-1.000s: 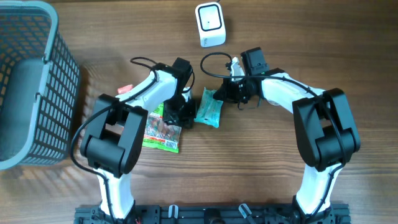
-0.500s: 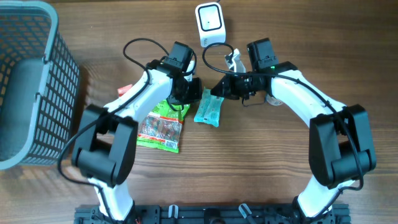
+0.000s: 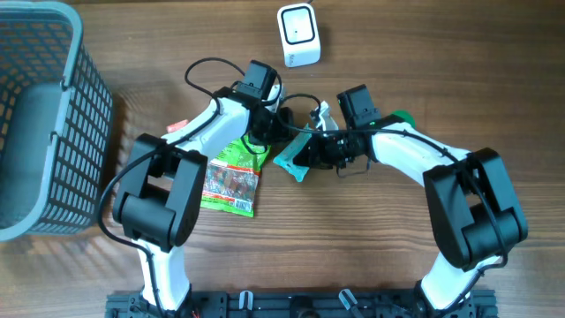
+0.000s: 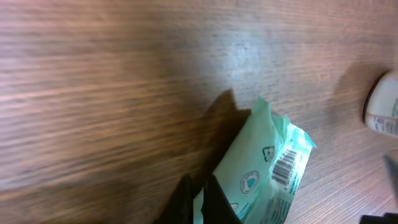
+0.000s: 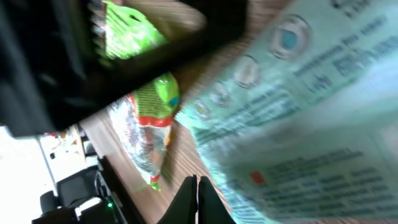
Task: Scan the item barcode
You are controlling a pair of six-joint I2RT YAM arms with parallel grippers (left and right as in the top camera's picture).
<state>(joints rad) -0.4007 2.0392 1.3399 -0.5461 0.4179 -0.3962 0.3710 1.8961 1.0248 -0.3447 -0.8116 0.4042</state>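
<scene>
Barcode (image 4: 285, 167) and recycling triangle (image 4: 268, 151) on teal packet (image 4: 252, 163); no legible words.

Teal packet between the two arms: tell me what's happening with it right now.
Both arms meet at the teal packet. The left claw and the right claw are both shut at its edges, and the packet stands tilted up, not lying flat; which claw pinches it is hard to tell. Its barcode shows in the left wrist view. The white scanner sits farther back, apart from the packet, so no scan yet. A green snack bag lies by the left arm.
</scene>
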